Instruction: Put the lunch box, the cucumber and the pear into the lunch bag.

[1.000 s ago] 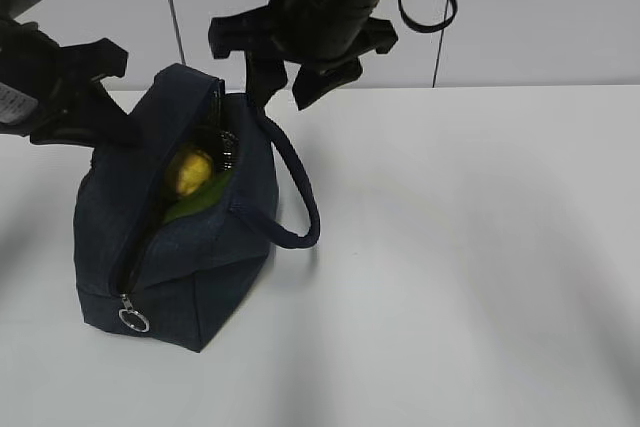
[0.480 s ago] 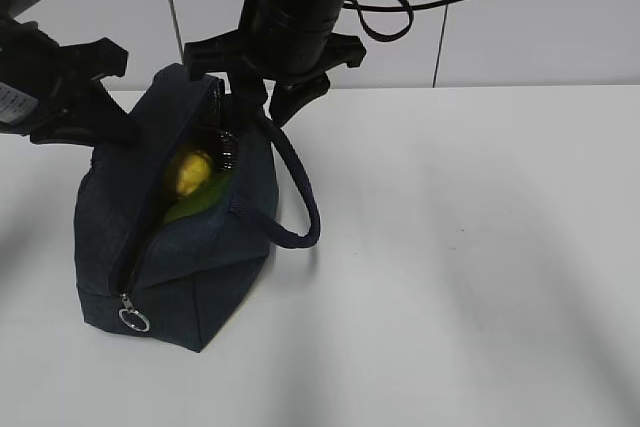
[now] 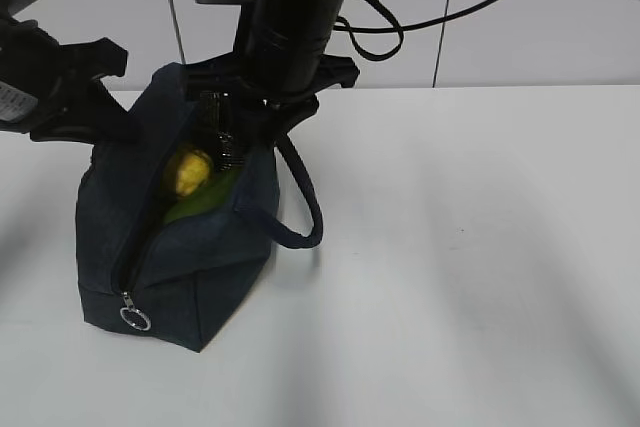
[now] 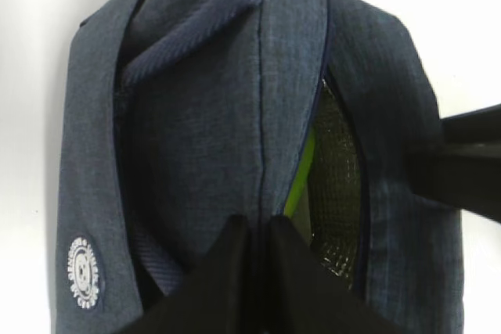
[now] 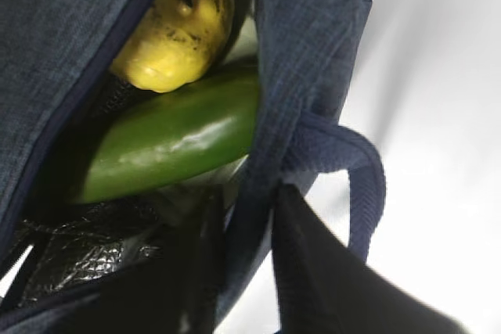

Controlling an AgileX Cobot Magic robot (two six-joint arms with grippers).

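The cucumber (image 5: 168,142) lies lengthwise inside the lunch bag (image 3: 200,267).

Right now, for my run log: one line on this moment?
pear, cucumber: inside bag | left pincer: pinching bag | right pincer: straddling bag edge

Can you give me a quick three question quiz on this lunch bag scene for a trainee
1. True or false: the pear lies inside the lunch bag.
2. Which lies against the pear? A cucumber, B banana, C spoon.
3. What does the right gripper straddle?

Key: 1 true. 2 A. 3 the bag's side wall at the zipper opening, one finger inside, one outside beside the handle.
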